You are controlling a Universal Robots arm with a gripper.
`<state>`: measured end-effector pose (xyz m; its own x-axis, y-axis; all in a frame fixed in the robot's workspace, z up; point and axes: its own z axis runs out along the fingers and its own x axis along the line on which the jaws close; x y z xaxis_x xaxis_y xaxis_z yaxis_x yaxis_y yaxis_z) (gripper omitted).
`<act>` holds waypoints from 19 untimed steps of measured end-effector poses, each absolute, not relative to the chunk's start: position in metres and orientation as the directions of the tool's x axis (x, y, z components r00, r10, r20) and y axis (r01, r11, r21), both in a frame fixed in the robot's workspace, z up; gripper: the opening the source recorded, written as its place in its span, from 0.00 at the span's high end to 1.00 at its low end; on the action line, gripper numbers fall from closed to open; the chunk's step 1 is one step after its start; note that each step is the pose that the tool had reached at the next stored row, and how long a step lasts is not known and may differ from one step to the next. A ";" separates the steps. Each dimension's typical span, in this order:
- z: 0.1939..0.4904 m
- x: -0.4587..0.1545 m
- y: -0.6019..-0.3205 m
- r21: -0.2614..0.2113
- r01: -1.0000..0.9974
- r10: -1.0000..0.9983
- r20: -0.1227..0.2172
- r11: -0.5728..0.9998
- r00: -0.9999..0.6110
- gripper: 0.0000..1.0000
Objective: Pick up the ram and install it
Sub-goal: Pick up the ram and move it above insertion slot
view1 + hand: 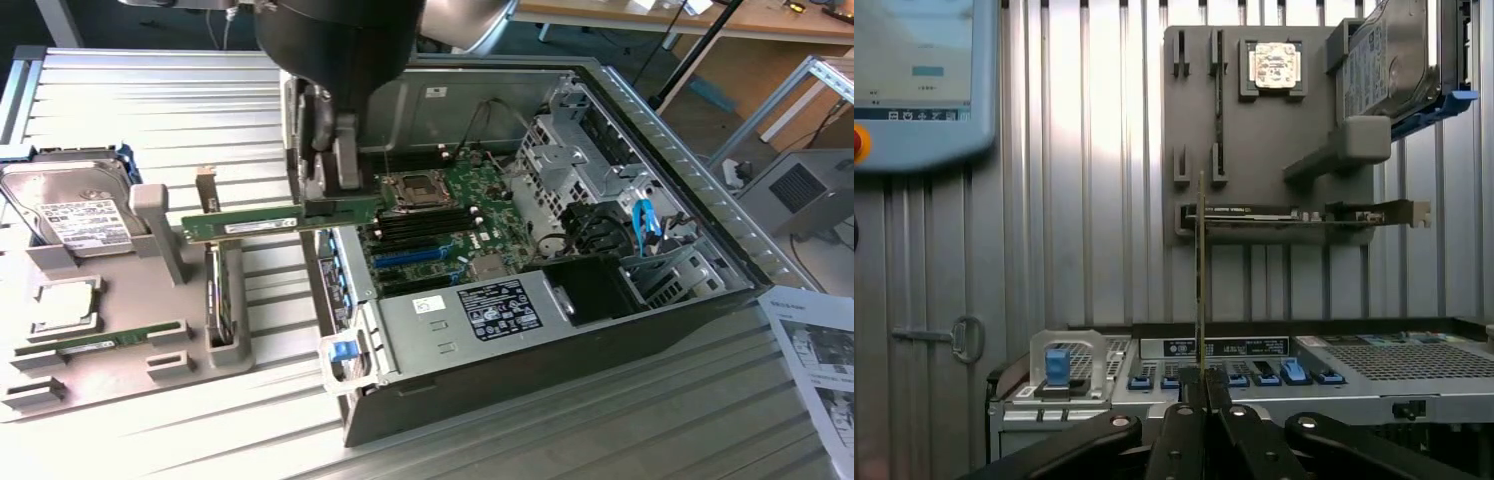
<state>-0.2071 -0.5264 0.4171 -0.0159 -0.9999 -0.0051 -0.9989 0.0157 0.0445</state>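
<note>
Ribbed silver bench [160, 100], open metal PC case [467, 90] on the exterior view's right. Got my tool [330, 200] clamped between the middle and one end of the long thin green ram stick [254, 226], level in mid-air, long axis running out over the grey fixture tray [120, 370]. Black mobo slots [424, 222] lie just beyond the tool, opposite way, approx parallel w/ the stick.

The ribbed metal table [160, 90] lay pale and bright under the light. Beyond it stood a wooden desk [694, 20], and a grey vented box [801, 195] sat at the exterior view's right, with printed sheets [817, 360] nearby.
</note>
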 end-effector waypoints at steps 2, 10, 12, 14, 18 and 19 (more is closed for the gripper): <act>0.417 -0.200 -0.526 0.045 -0.999 -1.000 -0.005 0.016 -0.016 0.88; 0.417 -0.172 -0.526 0.045 -0.999 -1.000 -0.005 0.016 -0.016 0.88; 0.417 -0.166 -0.526 0.045 -0.999 -1.000 -0.005 0.016 -0.016 0.88; 0.417 -0.159 -0.526 0.045 -0.999 -1.000 -0.005 0.016 -0.016 0.88; 0.417 -0.144 -0.526 0.046 -0.999 -1.000 -0.005 0.016 -0.016 0.88; 0.417 -0.139 -0.526 0.046 -0.999 -1.000 -0.005 0.016 -0.016 0.88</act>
<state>-0.1394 -0.5264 0.4171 -0.0159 -0.9999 -0.0050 -0.9988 0.0156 0.0460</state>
